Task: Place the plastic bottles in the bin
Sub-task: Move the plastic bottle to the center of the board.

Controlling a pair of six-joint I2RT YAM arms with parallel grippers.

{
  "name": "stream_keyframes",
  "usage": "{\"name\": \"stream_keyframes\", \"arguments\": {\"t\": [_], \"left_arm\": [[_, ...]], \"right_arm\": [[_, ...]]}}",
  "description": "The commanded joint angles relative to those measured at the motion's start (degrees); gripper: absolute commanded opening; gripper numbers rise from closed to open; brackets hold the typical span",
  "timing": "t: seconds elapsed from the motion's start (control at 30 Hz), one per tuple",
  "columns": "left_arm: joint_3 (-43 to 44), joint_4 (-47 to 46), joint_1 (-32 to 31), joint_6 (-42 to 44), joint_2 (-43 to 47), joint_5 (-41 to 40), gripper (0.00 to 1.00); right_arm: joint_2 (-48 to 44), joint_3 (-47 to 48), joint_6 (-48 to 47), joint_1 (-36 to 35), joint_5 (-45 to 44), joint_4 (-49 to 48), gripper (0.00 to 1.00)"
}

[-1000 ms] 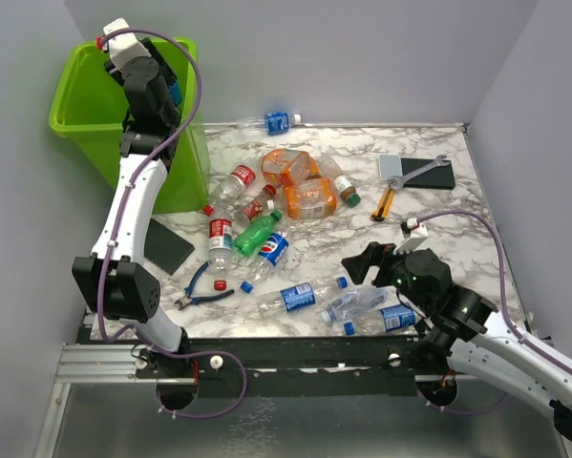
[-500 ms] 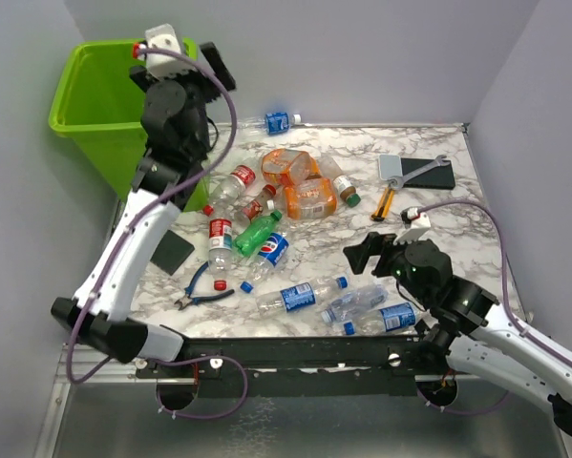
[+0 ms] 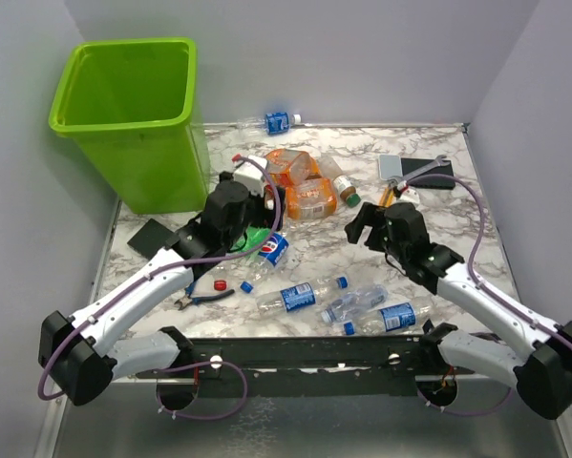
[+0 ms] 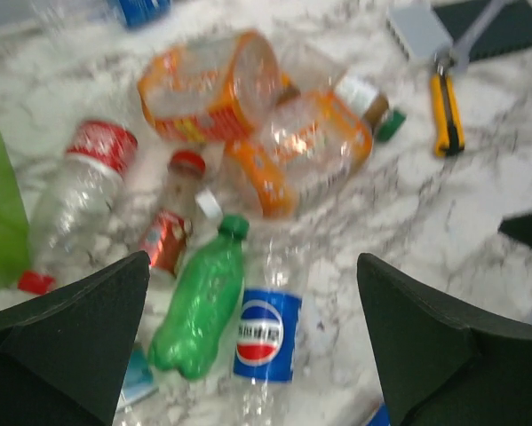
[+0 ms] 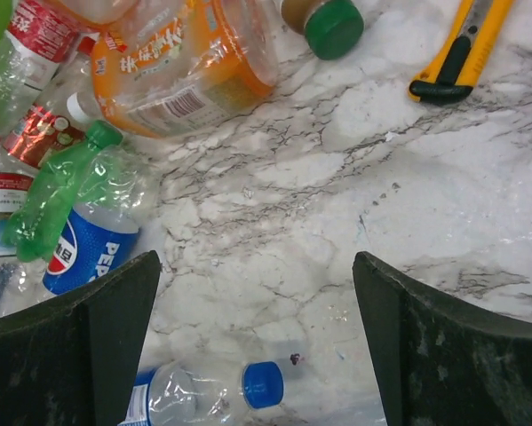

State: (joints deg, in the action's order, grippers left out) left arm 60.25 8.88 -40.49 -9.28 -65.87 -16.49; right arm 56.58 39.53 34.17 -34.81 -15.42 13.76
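left gripper (image 4: pixel 252 257) hangs empty, jaws wide apart, over the plastic bottles (image 3: pixel 309 198) heaped mid-frame in the top view. the green bottle (image 4: pixel 199 324) lies just below centre of the left wrist view between the fingers, long axis running from cap at upper right to base at lower left. the left arm is nearer. right gripper (image 5: pixel 255 257) is also spread and empty, over bare marble. the bin (image 3: pixel 157 162) stands upper left. the pepsi bottle (image 5: pixel 79 253) reads "pepsi" on blue; red labels are too blurred to read.
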Motion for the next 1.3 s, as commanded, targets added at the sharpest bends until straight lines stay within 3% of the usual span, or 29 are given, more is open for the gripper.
{"name": "stream_keyframes", "arguments": {"t": [0.0,0.3,0.47,0.77,1.03,1.13,1.27], "left_arm": [[-10.1,-1.8,0.0,-4.2,8.2,7.3,0.99],[-25.8,-8.5,0.1,-8.3,17.0,1.9,0.99],[-27.0,-10.3,0.1,-8.7,18.7,2.1,0.99],[-27.1,-9.9,0.1,-8.7,18.4,2.8,0.99],[-26.9,-9.9,0.1,-8.4,17.1,2.6,0.99],[-26.8,-9.8,0.1,-8.4,16.5,2.8,0.99],[-26.7,-9.8,0.1,-8.5,15.5,3.3,0.99]], "right_arm": [[6.4,-2.7,6.1,3.5,13.2,-12.5,0.93],[23.3,2.3,14.1,6.0,8.6,-24.4,0.96],[33.1,8.3,16.8,8.9,6.2,-26.5,0.96],[47.1,18.8,13.2,11.0,11.5,-27.2,0.94],[49.6,19.6,10.9,11.1,13.3,-25.9,0.75],[47.0,15.9,11.0,11.1,11.7,-24.6,0.65],[40.1,7.3,12.6,11.1,9.5,-24.2,0.6]]}}
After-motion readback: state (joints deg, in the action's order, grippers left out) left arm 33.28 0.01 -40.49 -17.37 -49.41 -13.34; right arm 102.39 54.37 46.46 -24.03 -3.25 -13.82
